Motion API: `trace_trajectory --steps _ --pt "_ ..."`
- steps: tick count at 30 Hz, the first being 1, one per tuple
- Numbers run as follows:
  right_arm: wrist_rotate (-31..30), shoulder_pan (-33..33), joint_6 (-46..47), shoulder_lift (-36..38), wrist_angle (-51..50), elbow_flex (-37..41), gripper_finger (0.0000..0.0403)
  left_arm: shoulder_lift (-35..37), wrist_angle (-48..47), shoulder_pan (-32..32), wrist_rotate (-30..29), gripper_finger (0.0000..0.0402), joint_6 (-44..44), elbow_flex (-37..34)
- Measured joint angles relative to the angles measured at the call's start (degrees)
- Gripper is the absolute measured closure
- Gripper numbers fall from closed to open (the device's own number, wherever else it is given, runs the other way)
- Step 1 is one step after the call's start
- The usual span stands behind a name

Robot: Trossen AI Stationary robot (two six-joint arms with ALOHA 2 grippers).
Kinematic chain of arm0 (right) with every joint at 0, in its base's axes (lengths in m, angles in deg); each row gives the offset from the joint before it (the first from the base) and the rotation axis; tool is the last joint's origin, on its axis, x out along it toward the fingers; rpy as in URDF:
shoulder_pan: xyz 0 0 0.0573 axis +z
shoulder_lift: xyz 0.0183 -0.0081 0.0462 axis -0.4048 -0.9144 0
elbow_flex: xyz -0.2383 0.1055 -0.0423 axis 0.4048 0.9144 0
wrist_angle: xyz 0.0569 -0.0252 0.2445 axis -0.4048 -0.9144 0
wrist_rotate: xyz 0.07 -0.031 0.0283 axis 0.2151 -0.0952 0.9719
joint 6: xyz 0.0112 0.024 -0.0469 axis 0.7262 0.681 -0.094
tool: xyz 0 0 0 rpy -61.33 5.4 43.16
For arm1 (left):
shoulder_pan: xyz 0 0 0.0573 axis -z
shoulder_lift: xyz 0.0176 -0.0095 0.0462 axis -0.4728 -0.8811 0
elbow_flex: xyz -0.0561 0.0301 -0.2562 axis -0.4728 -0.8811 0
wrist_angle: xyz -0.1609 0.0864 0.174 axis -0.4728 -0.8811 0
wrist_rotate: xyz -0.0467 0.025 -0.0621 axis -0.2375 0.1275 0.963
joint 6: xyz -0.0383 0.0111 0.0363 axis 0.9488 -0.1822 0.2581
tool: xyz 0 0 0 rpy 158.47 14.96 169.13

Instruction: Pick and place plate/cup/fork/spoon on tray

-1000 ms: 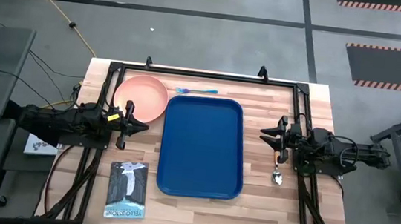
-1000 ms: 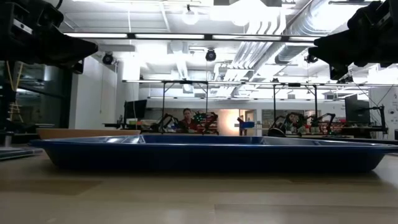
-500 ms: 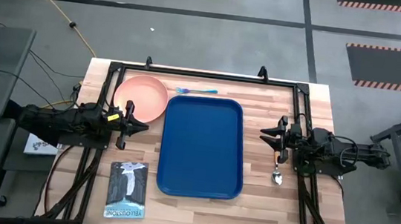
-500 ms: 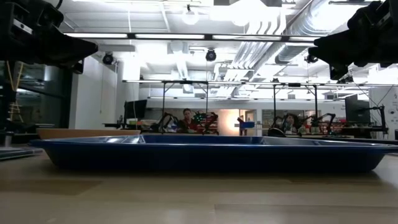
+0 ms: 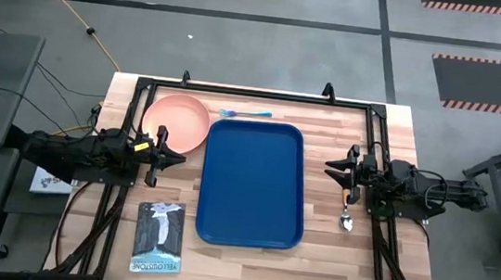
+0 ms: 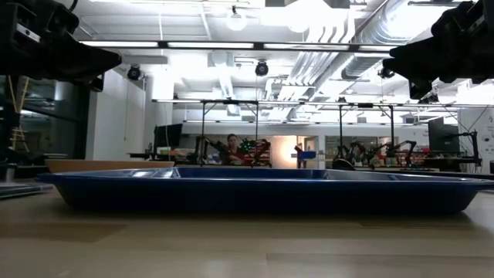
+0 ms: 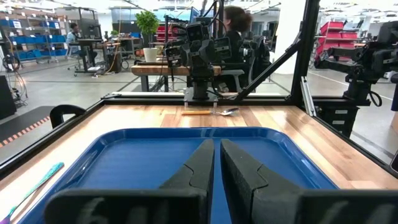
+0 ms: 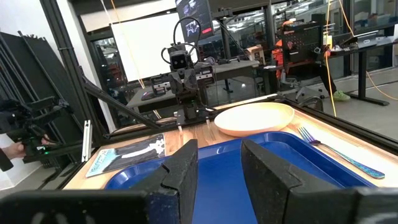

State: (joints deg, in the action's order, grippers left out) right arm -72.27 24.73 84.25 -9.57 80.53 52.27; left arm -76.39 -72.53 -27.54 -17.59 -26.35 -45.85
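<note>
Blue tray (image 5: 254,184) bare, nothing placed yet. Plate (image 5: 178,121), fork (image 5: 245,113), spoon (image 5: 348,210) all on counter (image 5: 332,251) (no cup visible). Left gripper (image 5: 172,159) nearly closed, right gripper (image 5: 333,170) slightly open, both empty.

Plenty of room here tbh. The big blue rectangular plastic tray (image 5: 254,184) sits between the two tools, nothing on it, so either one gets a clear run in over the raised rim. The left tool (image 5: 179,160), fingers nearly together, has the round salmon-pink plate (image 5: 178,121) just beside it, and a small grey-blue booklet (image 5: 158,237) on its other side. The right tool (image 5: 330,171), fingers a little apart, has the orange-handled metal spoon (image 5: 347,215) lying right by it on the wooden tabletop (image 5: 345,131). The thin light-blue plastic fork (image 5: 245,113) lies past the tray's far edge.
</note>
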Motion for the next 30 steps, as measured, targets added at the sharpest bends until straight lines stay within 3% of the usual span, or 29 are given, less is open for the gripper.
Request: trace_trajectory --steps 12,18,23,26,30 --pt "0.0 0.01 -0.08 0.0 0.0 0.0 0.0288 0.0 0.0 0.01 0.0 0.0381 0.0 -0.02" --pt "-2.19 -0.1 -17.81 0.01 0.15 0.0 0.0288 0.0 0.0 -0.01 0.0 0.0381 0.0 0.0" --pt "-1.81 -0.1 -17.93 0.0 2.17 0.0 0.0288 -0.01 -0.01 0.0 0.0 0.0381 0.0 -0.02" --pt "-1.7 -0.1 -12.82 -0.02 9.54 0.02 0.0288 -0.02 0.0 -0.01 0.0 0.0381 0.0 -0.02" --pt "1.23 -0.1 -9.78 -1.05 26.57 0.02 0.0288 -0.02 -0.01 -0.01 0.0 0.0381 0.0 -0.01"
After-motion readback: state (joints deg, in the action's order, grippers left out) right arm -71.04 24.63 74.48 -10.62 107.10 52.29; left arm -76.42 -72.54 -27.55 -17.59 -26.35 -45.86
